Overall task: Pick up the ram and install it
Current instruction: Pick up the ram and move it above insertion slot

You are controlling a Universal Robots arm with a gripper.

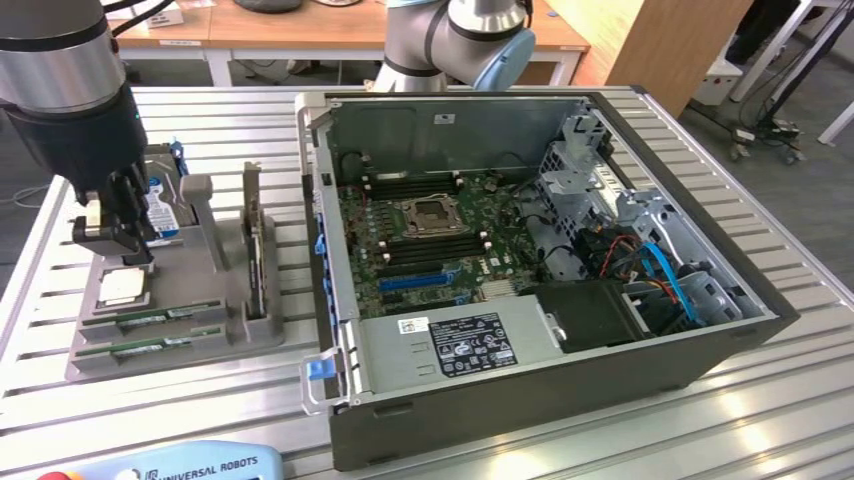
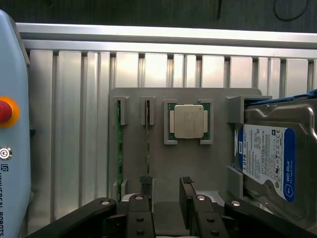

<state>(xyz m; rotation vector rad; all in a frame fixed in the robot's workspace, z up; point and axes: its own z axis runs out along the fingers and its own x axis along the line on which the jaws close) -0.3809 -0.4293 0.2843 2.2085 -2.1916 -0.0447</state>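
Wrist view has the jaws released and empty over the grey tray. Just beyond 1 jaw the ram sits edge-up in its slot, its twin alongside. Farther off stands the open computer case; pickup and install both look undone.

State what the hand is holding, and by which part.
Nothing. The hand is open above the gray tray, one finger near a ram stick.

1. Arm: silver-grey round tube is ending in a black wrist section.
2. Joint: silver housing is wearing a pale blue cap.
3. End effector: is showing mostly matte black; fingers are looking slim, blocky.
4. Screws: round, silver, are dotting the black linkage bars, four in wrist view.
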